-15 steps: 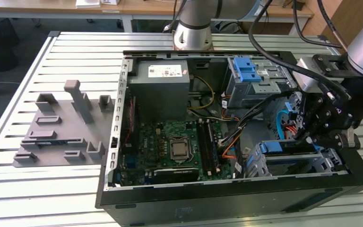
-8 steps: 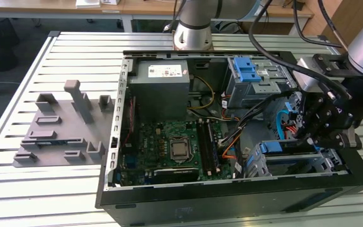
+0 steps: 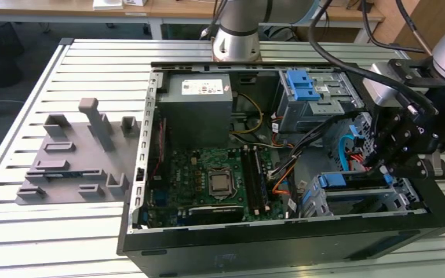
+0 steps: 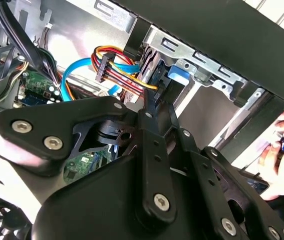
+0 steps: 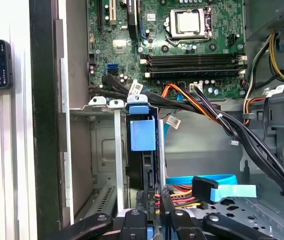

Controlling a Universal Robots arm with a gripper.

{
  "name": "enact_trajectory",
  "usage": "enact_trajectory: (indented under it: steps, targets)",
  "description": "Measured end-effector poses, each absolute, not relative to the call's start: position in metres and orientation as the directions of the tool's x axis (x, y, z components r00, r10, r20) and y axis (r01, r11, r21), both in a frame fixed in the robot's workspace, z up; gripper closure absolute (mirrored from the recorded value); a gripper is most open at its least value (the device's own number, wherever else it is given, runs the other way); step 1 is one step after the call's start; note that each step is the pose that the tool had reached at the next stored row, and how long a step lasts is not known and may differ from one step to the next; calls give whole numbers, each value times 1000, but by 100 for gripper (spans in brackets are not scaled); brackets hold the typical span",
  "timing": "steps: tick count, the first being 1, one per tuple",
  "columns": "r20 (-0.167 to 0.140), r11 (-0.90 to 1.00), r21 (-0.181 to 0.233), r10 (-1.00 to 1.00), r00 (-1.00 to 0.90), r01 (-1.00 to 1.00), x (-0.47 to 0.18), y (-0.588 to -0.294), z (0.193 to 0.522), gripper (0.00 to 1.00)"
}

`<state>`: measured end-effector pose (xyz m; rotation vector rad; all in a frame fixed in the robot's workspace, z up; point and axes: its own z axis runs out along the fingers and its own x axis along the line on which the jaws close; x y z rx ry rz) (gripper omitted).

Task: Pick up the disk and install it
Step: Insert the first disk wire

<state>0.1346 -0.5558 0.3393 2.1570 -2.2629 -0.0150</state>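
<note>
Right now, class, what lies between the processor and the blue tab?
First wrist view: memory sticks and cables lie between processor and blue tab.

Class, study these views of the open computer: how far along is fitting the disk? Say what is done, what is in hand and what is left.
Done: the disk already stands edge-on inside the metal drive cage, under a blue tab. In hand: the gripper is part open at the disk's near edge. Left: the gripper has not closed, and it is unclear whether the disk is fully seated.
</note>
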Motion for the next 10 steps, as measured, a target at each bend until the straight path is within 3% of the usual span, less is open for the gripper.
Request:
enact_trajectory:
  steps: [4,8,10]
  targets:
    - [4,48,17,-999,-48,-999,135,-556,340,75]
    - [4,48,17,-999,-48,-999,135,-556,341,89]
    - [5,48,17,-999,-48,-999,135,-556,341,89]
